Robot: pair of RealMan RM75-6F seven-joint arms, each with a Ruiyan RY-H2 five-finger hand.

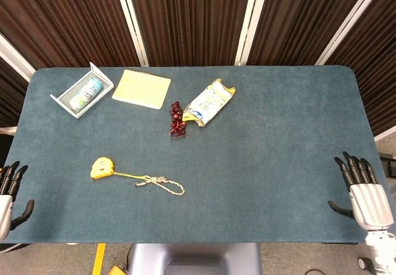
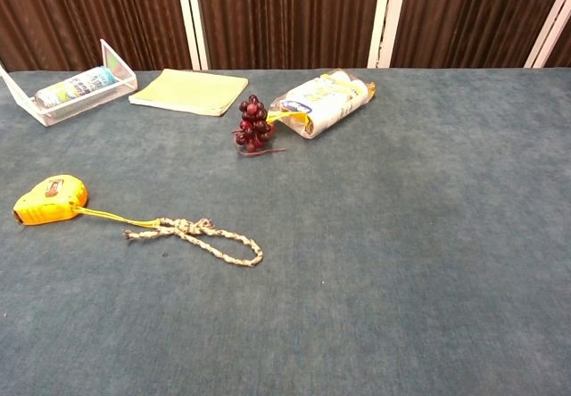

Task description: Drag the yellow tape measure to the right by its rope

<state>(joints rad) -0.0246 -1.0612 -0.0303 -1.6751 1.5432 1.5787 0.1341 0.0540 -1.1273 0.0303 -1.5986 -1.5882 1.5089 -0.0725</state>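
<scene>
Dark pleated curtains with pale uprights close off the far side, and in front of them stretches a blue-green felt table (image 1: 278, 132). On its near left part lies the yellow tape measure (image 1: 101, 168), flat on the cloth, with its rope (image 1: 162, 183) trailing off to the right and ending in a knotted loop — slack, a little wavy, nothing touching it.

Both hands sit well apart from it, at the near corners. The right hand (image 1: 362, 191) hovers by the table's right edge, fingers spread and upright, holding nothing. The left hand (image 1: 9, 194) shows only partly at the left edge, fingers apart too, empty. Neither appears in the chest view.

So the drag has not begun, as I judge it. The risks are plain enough: the rope is thin and lies flat in the nap of the felt, so big fingers could well press it down and fail to lift it, or catch only one strand of the loop. A jerk on slack rope might flip the case over — or swing it off course.

Farther back sit a yellow notepad (image 1: 142, 89), a clear tray (image 1: 65, 98) holding a small bottle (image 1: 86, 93), dark grapes (image 1: 177, 119) and a snack bag (image 1: 209, 103), all well clear of a rightward pull.
</scene>
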